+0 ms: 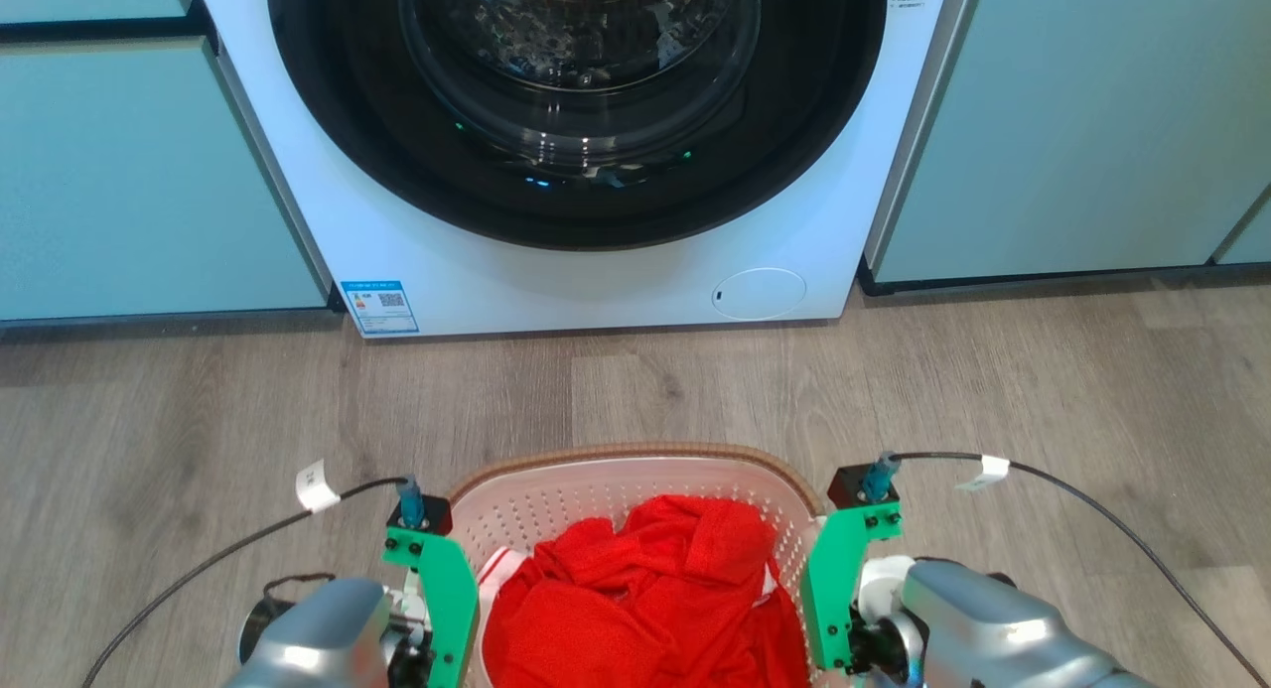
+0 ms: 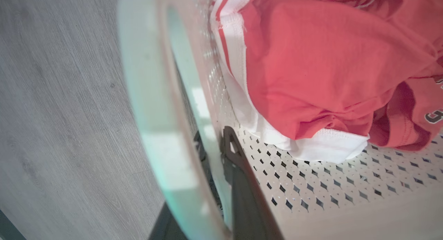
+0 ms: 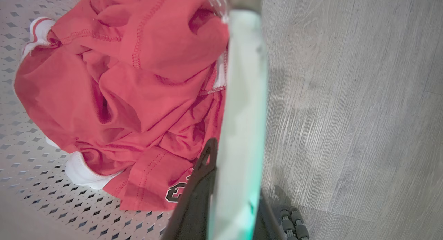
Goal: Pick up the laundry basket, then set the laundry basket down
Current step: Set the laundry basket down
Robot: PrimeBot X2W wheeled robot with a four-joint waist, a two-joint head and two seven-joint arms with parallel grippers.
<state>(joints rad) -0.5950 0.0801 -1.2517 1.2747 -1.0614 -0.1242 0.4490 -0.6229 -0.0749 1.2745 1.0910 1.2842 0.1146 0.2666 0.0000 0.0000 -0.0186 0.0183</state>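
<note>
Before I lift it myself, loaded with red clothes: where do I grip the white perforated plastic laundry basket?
Grip the white perforated plastic laundry basket at both side rims, from above: it is upright and open-topped, so the left pincer and right pincer each straddle a wall, one finger inside.

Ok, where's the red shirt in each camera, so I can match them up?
Head view: red shirt bottom centre, inside the laundry basket.
Left wrist view: red shirt upper right.
Right wrist view: red shirt left of centre.
Shared landmark: the basket's perforated white wall, next to the shirt in all three.
</note>
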